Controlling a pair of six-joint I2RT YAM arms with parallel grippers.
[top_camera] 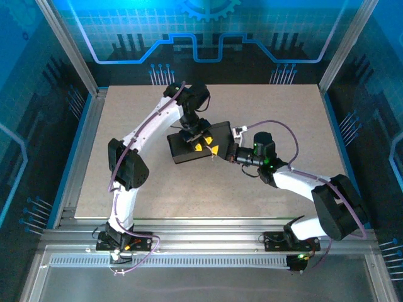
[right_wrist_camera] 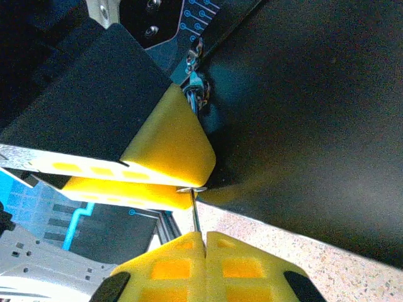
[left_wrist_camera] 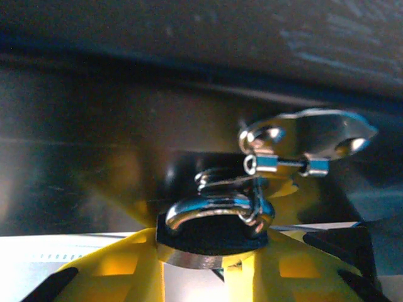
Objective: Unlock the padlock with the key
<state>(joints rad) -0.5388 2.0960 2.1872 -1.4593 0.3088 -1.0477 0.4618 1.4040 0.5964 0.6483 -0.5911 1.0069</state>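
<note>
Seen from above, two robot arms reach inward over a pale speckled worktop (top_camera: 283,113) and meet at a flat black box (top_camera: 179,150) lying near the middle of the frame. The left gripper (top_camera: 198,145) comes down from the upper centre onto the box's middle. The right gripper (top_camera: 215,150) reaches in from the right, its yellow tips just beside the left one's.

The left wrist camera shows a small padlock (left_wrist_camera: 211,236) at lower centre, with a dark body and a bright metal edge. It sits between the left gripper's yellow jaws, which are closed narrowly on its body. Its chrome shackle (left_wrist_camera: 214,207) curves above the body. A shiny metal hasp (left_wrist_camera: 308,135) is fixed to the dark box wall at upper right. Whether the shackle passes through the hasp cannot be told.

In the right wrist camera, the right gripper's yellow jaws at the bottom centre are pressed together on the key (right_wrist_camera: 196,217), a thin grey metal sliver. It stands up from the jaw tips to the underside of the left gripper's yellow fingers (right_wrist_camera: 170,145), where a small metal ring shows. The black box fills the right side of this frame.
</note>
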